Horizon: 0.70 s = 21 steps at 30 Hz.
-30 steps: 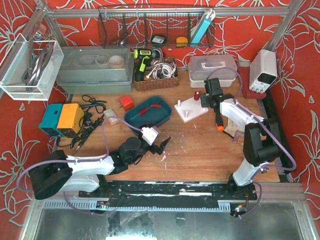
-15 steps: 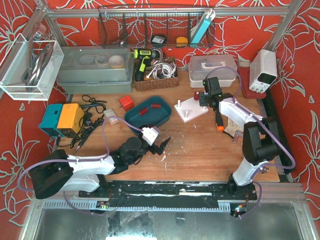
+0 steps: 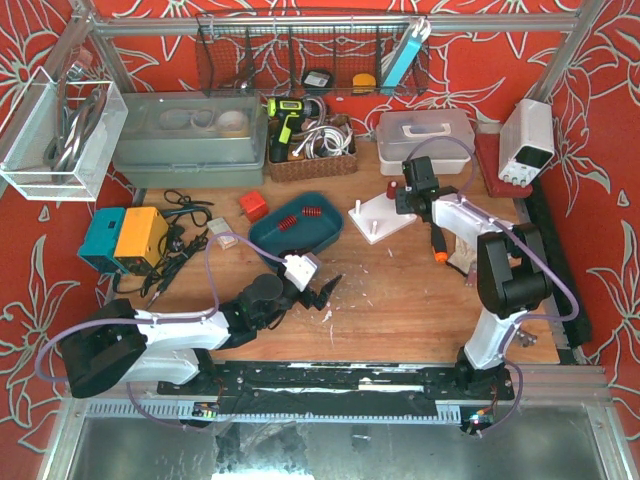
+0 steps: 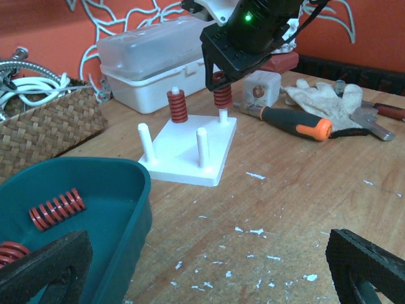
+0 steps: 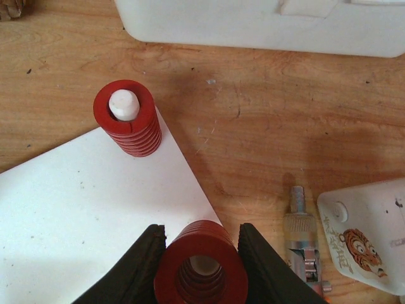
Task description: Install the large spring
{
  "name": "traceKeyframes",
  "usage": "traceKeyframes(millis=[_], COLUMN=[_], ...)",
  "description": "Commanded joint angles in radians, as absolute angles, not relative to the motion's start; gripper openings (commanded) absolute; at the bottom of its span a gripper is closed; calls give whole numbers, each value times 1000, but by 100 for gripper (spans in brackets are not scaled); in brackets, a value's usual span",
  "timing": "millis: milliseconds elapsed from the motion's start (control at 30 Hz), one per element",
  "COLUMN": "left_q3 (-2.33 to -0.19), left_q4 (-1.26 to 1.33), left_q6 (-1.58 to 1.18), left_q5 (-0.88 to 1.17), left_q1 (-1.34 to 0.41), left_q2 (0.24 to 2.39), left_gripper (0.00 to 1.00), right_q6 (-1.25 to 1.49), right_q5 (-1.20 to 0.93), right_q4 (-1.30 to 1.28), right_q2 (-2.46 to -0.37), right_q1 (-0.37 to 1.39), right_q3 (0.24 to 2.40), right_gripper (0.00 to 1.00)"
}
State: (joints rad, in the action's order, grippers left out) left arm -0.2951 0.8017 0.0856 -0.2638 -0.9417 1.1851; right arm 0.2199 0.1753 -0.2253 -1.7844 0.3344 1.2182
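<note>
We see the right gripper pinching the large spring across its coils, one of its fingers on either flank; the grip leaves the bore open from below, which is what a peg needs in order to pass up through it. The spring is held upright at the far right corner of the white base plate, directly over a peg whose lower stem shows beneath the coils in the left wrist view; we judge the spring to be started on the peg but not seated on the plate. A pale shape inside the bore in the right wrist view may be the peg's tip, though shadow keeps us from being sure. A second spring sits fully down on the neighbouring peg, its white tip showing through the top; it shows how the finished fit looks. Two bare pegs stand at the near side of the plate. The left gripper rests low on the table with jaws spread wide and nothing between them, well apart from the plate; beside it the teal tray holds spare springs. The next move, we think, is a straight push down, then release.
</note>
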Motion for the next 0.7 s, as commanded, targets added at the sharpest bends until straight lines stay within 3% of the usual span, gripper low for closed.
traceKeyframes(millis=[0,233,667], left_q3=[-316,-317,-317], left_q4=[816,816,815], left_q6=[92,94,94], left_q5=[-268,-270,-272], left_q1=[-939,-940,-939], left_q2=[1193,1196,1198], left_gripper=[100,100,100], right_q6=[232,234,273], right_q5=[169,181,80], right_q4=[-235,-294,-480], right_q2=[-1821,-1809,-1574], right_q1=[331,329,354], right_q3=[1252,1286,1251], right_gripper=[29,50,72])
